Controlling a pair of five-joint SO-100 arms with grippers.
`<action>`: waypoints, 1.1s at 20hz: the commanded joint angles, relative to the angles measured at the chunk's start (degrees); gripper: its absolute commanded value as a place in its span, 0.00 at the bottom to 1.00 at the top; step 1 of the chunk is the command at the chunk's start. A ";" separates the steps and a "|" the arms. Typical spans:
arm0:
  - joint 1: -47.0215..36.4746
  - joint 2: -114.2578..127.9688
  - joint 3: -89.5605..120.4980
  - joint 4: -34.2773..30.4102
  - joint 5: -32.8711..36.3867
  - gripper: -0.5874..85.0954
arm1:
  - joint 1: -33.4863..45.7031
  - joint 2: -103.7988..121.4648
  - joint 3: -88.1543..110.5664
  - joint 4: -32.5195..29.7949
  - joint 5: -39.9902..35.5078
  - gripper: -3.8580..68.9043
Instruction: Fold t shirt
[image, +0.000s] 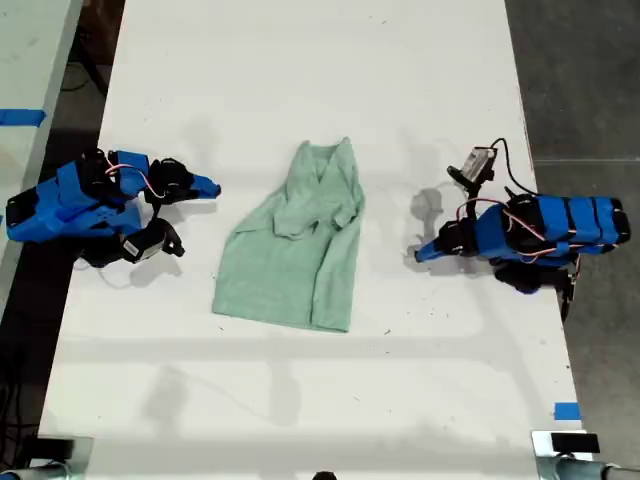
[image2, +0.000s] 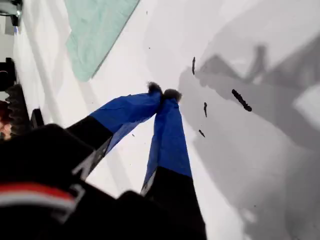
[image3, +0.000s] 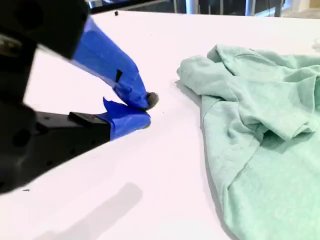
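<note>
My first hand (image2: 164, 94) is closed, its blue-taped tips meeting with nothing between them, and it rests low over the bare white desk (image: 300, 60) among a few small dark marks (image2: 241, 100). In the exterior view it (image: 420, 253) lies just off the t shirt's right edge, apart from the cloth, pointing toward it. My second hand (image3: 146, 110) is also pinched almost shut and empty, its tips just above the desk. In the exterior view it (image: 208, 186) sits off the t shirt's left edge, nearer the collar end, with bare desk between. The t shirt (image: 295, 250) lies flat and wrinkled between the two hands, the collar end farther up the exterior view and the wide hem nearer. One sleeve is folded in across its chest. Nothing lies between either hand and the cloth. Beyond the t shirt, a strip of blue tape (image: 566, 411) marks the desk near the exterior view's lower right.
</note>
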 joint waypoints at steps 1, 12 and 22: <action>1.32 0.26 -1.14 -1.32 -0.26 0.01 | -0.70 0.97 3.25 0.26 1.23 0.06; 1.23 0.26 -1.14 -1.14 -0.44 0.01 | -0.35 1.05 3.25 1.32 2.46 0.06; 1.67 0.26 -1.76 -0.35 -0.09 0.01 | -0.53 1.05 3.25 1.32 3.16 0.06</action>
